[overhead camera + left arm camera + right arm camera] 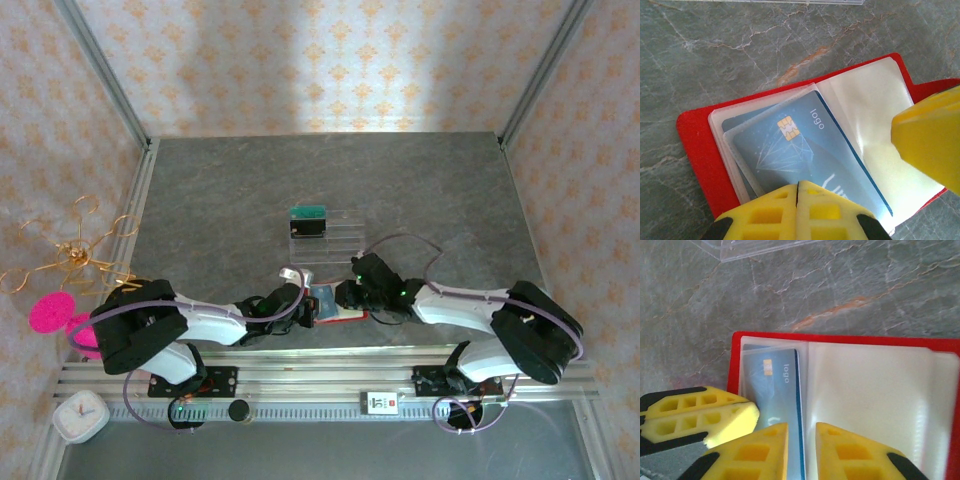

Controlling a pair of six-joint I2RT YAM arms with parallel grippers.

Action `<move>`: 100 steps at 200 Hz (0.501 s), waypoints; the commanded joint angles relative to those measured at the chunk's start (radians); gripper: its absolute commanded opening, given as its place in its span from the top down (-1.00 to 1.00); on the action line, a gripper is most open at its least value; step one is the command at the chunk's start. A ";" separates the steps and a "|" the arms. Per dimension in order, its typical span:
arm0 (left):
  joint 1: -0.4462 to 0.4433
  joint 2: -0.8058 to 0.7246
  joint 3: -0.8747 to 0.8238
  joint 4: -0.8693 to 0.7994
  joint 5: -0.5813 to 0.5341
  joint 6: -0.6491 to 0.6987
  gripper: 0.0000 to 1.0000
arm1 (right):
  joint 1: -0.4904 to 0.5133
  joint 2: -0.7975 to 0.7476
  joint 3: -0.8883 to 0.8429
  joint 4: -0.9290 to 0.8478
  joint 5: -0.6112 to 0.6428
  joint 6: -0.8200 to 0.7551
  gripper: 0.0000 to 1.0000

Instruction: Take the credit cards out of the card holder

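The left jaws are clenched tight, tips together over the near edge of the blue card. Whether they nip that edge or merely press on it I cannot tell. The right jaws stand slightly parted with nothing gripped, poised over the card holder near its fold, just beside the card's long edge. The holder lies spread open on the desk, short of the clear tray, with the card seated in its left pale pocket. The step in hand looks like drawing out the blue card. Next, I judge, the right jaws must pin the holder flat while the left jaws slide the card free of the pocket without dragging the case along.
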 commanded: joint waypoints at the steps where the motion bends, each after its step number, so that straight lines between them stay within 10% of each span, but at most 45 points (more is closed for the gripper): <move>1: -0.011 0.068 -0.043 -0.198 0.051 -0.020 1.00 | -0.017 0.040 0.041 0.007 -0.051 -0.027 0.57; 29: -0.007 0.049 -0.049 -0.202 0.036 -0.024 0.99 | -0.035 0.088 0.051 0.013 -0.083 -0.056 0.50; 100: 0.002 -0.164 -0.027 -0.337 -0.069 0.000 0.16 | -0.034 0.019 0.047 0.032 -0.092 -0.094 0.28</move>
